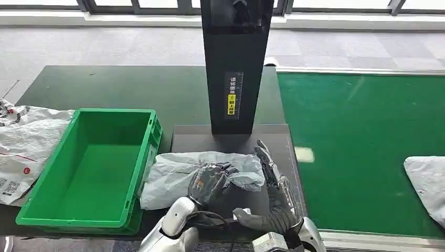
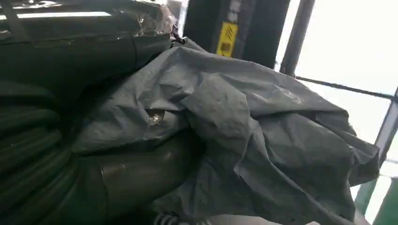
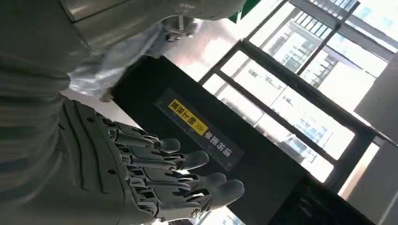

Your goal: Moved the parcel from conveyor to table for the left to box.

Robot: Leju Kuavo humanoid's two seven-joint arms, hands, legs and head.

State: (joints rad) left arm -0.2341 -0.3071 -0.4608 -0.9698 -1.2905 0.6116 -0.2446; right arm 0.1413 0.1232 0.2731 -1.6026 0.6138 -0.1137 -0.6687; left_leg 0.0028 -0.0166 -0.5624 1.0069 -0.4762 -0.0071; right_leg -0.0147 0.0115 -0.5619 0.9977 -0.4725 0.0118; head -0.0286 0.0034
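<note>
A crumpled grey parcel [image 1: 173, 176] lies on a dark plate [image 1: 231, 137] between the green box [image 1: 113, 111] and the conveyor. My left hand [image 1: 210, 182] sits on its middle, fingers curled into the plastic and gripping it. The left wrist view has the parcel [image 2: 263, 122] bunched over my left hand [image 2: 136, 173]. My right hand [image 1: 273, 181] is raised and open just past the parcel's right end, holding nothing. In the right wrist view its fingers [image 3: 187, 180] are stretched out, with a corner of the parcel [image 3: 103, 65] behind them.
A black upright pillar [image 1: 236, 63] stands right behind the plate. The green conveyor belt [image 1: 357, 136] at the right carries another grey parcel [image 1: 427, 184]. White bagged parcels [image 1: 26, 142] lie left of the box, whose inside holds nothing.
</note>
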